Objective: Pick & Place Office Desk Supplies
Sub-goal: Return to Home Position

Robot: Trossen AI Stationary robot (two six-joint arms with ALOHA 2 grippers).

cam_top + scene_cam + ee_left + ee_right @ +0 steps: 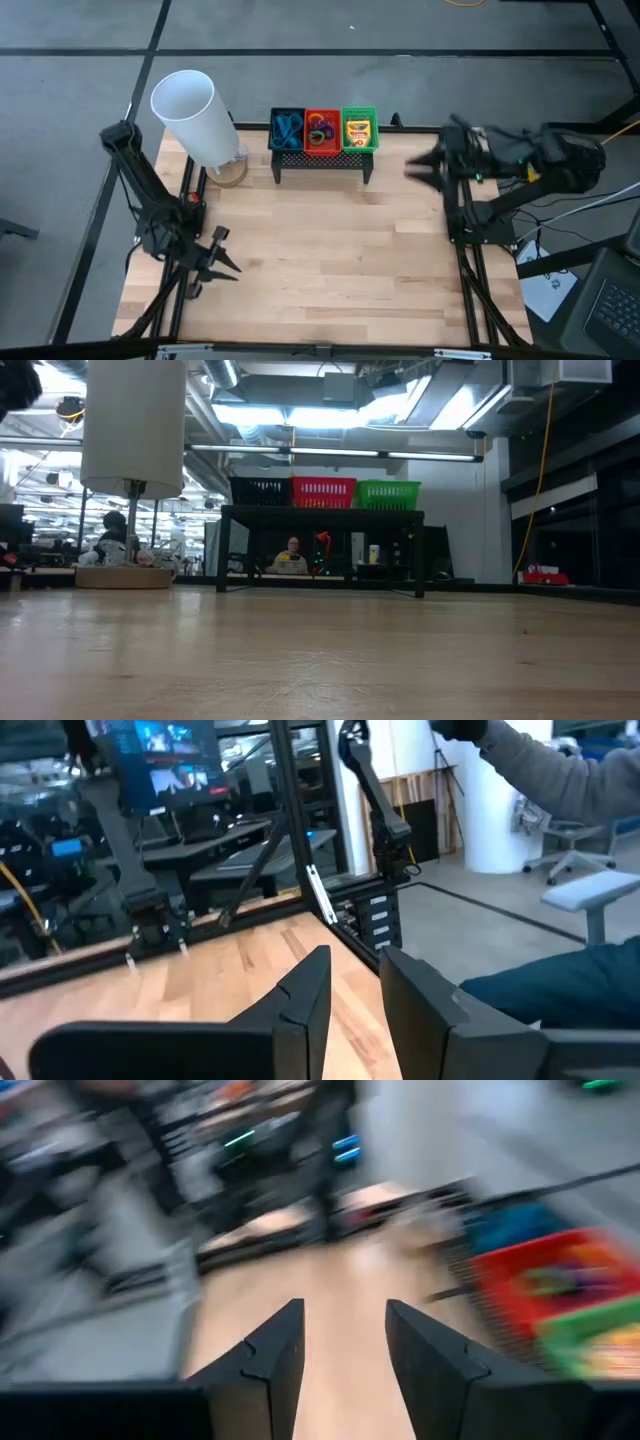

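High view: we see three small mesh baskets side by side atop black mesh stand (320,162) at far edge of table (330,260). Black basket (273,131) holds blue-handled scissors (289,128), red basket (322,150) holds purple and orange loops (321,129), green basket (360,149) holds crayon boxes (358,129). Right gripper (418,170) hovers near stand's right end, fingers parted, holding nothing. Left gripper (229,253) hangs over table's front-left, fingers spread, empty. White cylinder (190,115) stands left of stand.
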